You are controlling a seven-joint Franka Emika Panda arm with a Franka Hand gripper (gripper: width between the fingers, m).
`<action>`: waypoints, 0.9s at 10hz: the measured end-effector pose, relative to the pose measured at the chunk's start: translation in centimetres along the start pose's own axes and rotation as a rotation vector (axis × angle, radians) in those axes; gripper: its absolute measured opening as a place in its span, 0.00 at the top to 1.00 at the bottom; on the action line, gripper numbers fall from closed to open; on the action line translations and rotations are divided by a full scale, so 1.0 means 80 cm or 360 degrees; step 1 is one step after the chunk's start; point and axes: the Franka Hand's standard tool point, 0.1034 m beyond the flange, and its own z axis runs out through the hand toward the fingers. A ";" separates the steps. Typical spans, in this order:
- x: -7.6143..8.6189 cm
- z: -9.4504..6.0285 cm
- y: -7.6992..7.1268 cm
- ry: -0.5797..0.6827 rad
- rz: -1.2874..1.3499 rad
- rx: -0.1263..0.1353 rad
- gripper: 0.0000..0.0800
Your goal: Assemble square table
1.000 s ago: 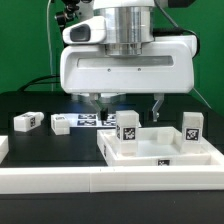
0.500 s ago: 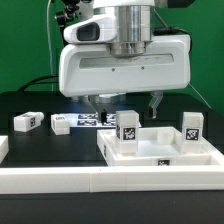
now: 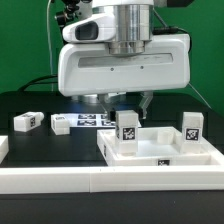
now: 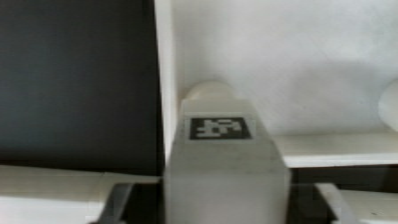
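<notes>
The white square tabletop [image 3: 160, 150] lies at the exterior view's right with its raised rim up. Two tagged white legs stand in it, one at its left [image 3: 127, 127] and one at its right [image 3: 192, 127]. My gripper [image 3: 125, 102] hangs just over the left leg. In the wrist view that leg [image 4: 226, 150] stands between my gripper's [image 4: 238, 205] fingers, and the black table shows to the left of it. The jaws are closing on the leg. The tabletop's white surface [image 4: 294, 60] lies behind the leg.
Two loose white leg blocks [image 3: 26, 121] [image 3: 60, 123] lie on the black table at the exterior view's left. The marker board [image 3: 92, 120] lies behind them under the arm. A long white rail [image 3: 90, 182] runs along the front.
The gripper's fingers have come closer together; the one on the exterior view's right moved inward toward the left leg. The parts have not moved.
</notes>
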 end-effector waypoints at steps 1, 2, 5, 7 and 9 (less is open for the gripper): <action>0.000 0.000 0.000 0.0000 0.0102 0.0000 0.64; 0.000 0.000 0.000 0.0000 0.0210 0.0001 0.64; -0.002 0.001 -0.001 0.0002 0.0669 0.0006 0.64; -0.004 0.002 -0.001 0.0019 0.1107 0.0015 0.64; -0.003 0.002 -0.002 0.0030 0.1418 0.0014 0.64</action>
